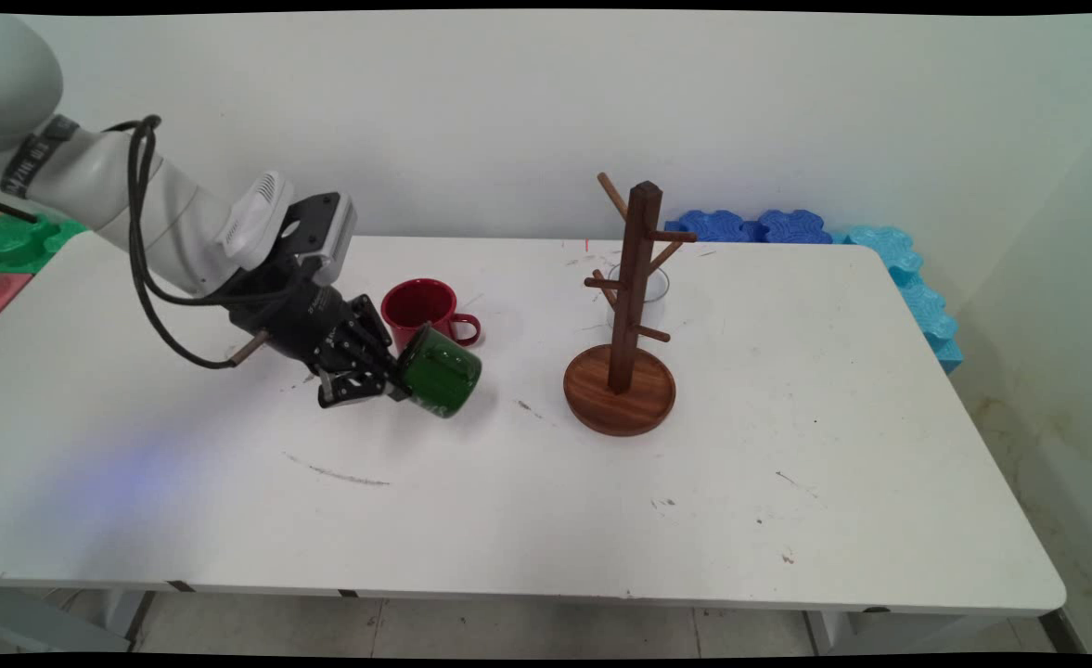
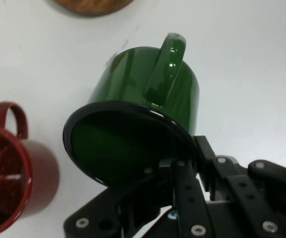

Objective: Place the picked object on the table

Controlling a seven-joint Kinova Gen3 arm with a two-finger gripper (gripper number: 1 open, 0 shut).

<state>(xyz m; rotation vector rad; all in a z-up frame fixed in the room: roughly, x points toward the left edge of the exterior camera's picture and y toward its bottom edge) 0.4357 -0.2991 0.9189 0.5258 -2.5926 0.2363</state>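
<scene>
The pincer grips the tipped green mug by its rim; a red mug stands just behind, a wooden mug tree nearby.

You've got a white table, top scuffed with dark marks and a long grey streak near the front left. On it: a red mug standing upright, mouth up, handle to the right; a wooden mug tree on a round base right of centre, pegs bare; a white mug just behind the tree's post. Tree and red mug sit well apart.
</scene>
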